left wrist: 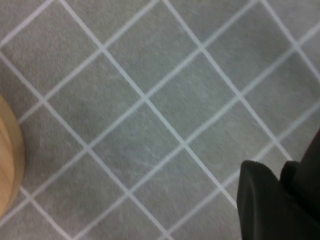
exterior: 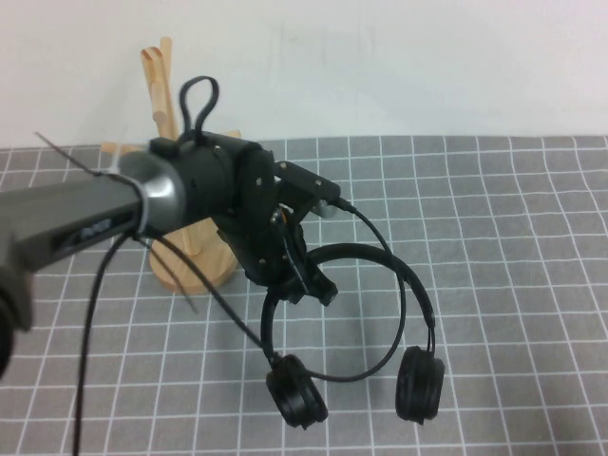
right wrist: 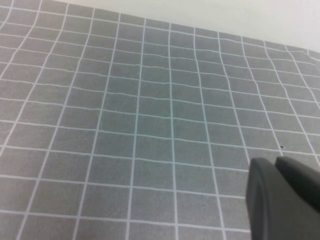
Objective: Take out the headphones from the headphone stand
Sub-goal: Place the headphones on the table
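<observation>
My left gripper (exterior: 306,277) is shut on the thin headband of the black headphones (exterior: 372,253) and holds them in the air just right of the headphone stand. The two round ear cups (exterior: 296,391) hang below, over the grey mat. The headphones are clear of the light wooden headphone stand (exterior: 186,268), whose pegs (exterior: 158,68) rise behind my left arm. The left wrist view shows mostly the grey mat, with dark fingers (left wrist: 265,200) and the edge of the stand's base (left wrist: 7,160). My right gripper (right wrist: 276,164) is shut and empty over bare mat, and it is outside the high view.
A grey mat with a white grid (exterior: 513,237) covers the table up to a white wall at the back. My left arm (exterior: 85,218) and its cables cross the left side, in front of the stand.
</observation>
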Controlling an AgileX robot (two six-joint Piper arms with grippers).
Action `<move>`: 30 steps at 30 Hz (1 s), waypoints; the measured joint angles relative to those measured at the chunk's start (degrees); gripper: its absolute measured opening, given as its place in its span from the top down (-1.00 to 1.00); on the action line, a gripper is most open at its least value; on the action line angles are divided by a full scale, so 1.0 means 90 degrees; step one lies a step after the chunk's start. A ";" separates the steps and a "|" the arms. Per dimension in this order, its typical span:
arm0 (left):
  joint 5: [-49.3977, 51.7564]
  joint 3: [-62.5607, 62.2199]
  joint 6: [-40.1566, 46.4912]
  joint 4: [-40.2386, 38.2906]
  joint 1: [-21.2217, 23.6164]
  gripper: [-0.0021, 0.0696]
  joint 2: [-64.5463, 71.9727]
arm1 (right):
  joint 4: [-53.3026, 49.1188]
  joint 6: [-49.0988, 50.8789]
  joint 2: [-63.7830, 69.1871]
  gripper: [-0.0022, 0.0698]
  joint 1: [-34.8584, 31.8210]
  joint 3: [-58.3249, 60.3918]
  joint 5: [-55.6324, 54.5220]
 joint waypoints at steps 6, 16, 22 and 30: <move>0.0338 -0.0300 -0.0126 0.0065 0.0000 0.82 0.0429 | 0.0000 0.0000 0.0000 0.96 0.0000 0.0000 0.0000; 0.0466 -0.0361 -0.0191 0.0080 0.0000 0.08 0.0654 | 0.0000 0.0000 0.0000 0.96 0.0000 0.0000 0.0000; 0.0767 -0.0760 -0.0276 -0.0061 -0.0028 -0.02 0.0531 | 0.0000 0.0000 0.0000 0.96 0.0000 0.0000 0.0000; 0.1340 -0.0798 -0.0073 -0.0072 -0.0629 0.89 -0.0849 | 0.0000 0.0000 0.0000 0.96 0.0000 0.0000 0.0000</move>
